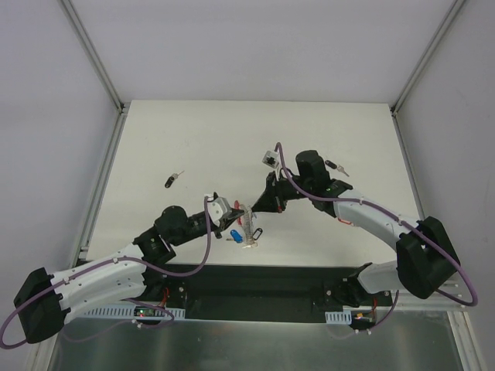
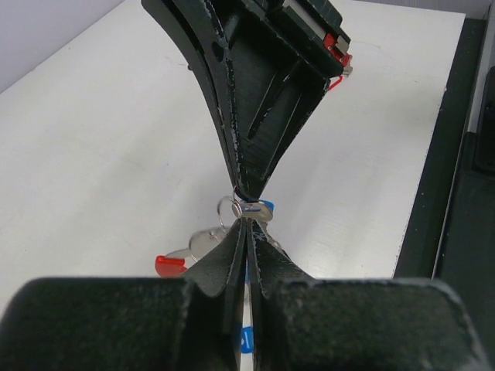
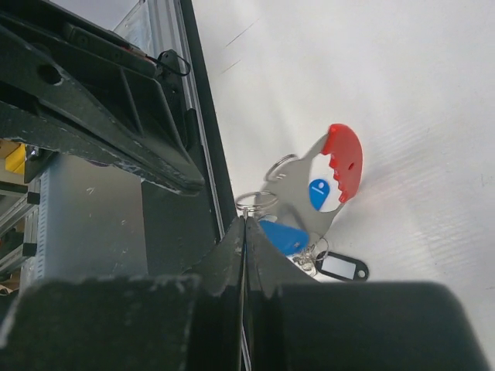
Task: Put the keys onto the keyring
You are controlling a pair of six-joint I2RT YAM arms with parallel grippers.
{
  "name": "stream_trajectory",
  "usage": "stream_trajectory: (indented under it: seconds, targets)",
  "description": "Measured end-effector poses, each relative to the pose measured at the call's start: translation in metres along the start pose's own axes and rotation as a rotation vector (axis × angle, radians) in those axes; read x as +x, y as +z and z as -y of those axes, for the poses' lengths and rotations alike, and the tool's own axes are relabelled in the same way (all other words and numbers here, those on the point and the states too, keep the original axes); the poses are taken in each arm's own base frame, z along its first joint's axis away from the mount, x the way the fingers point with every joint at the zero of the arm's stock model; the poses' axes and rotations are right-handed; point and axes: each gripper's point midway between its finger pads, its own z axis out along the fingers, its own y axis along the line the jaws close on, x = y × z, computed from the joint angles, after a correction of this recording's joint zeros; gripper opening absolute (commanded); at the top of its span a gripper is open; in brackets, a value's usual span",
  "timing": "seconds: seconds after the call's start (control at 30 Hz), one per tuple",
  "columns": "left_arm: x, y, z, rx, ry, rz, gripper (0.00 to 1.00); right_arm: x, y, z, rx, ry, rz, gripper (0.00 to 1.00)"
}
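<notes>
The keyring hangs between my two grippers above the table's near middle; its red plastic band also shows in the right wrist view and the left wrist view. My right gripper is shut on the keyring's silver ring. My left gripper is shut on nothing, tip to tip with the right gripper. A key's blue head hangs beside the ring. In the top view the left gripper and right gripper nearly touch.
A black-headed key lies at the left of the table, another at the right behind the right arm. A black tag and a blue-headed key hang from the keyring. The table's dark near edge runs close by.
</notes>
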Motion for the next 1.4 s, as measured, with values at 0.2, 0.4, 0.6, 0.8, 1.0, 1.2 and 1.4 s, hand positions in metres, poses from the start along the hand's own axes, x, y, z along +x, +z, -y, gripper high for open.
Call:
stream_trajectory:
  seconds: [0.2,0.4,0.6,0.8,1.0,1.2,1.4]
  targets:
    - [-0.006,-0.002,-0.002,-0.012,-0.003,0.022,0.36,0.005,-0.004,0.005,0.034,-0.001,-0.024,0.01]
    - [-0.004,0.001,-0.007,-0.030,-0.016,-0.046,0.44,0.003,-0.009,-0.005,0.064,-0.071,-0.049,0.01]
    - [-0.004,0.012,-0.006,-0.001,0.004,-0.098,0.42,0.004,-0.011,-0.007,0.096,-0.129,-0.082,0.01]
    - [0.007,0.020,0.004,0.086,0.036,-0.155,0.37,0.013,-0.012,-0.004,0.122,-0.142,-0.117,0.01]
    - [0.008,0.024,0.008,0.135,0.064,-0.184,0.31,0.013,-0.011,-0.006,0.130,-0.169,-0.133,0.01]
    - [0.013,0.029,0.006,0.142,0.066,-0.209,0.31,0.013,-0.012,-0.007,0.138,-0.182,-0.135,0.01]
    - [0.017,0.029,0.006,0.142,0.054,-0.223,0.31,0.013,-0.014,-0.009,0.144,-0.188,-0.134,0.01]
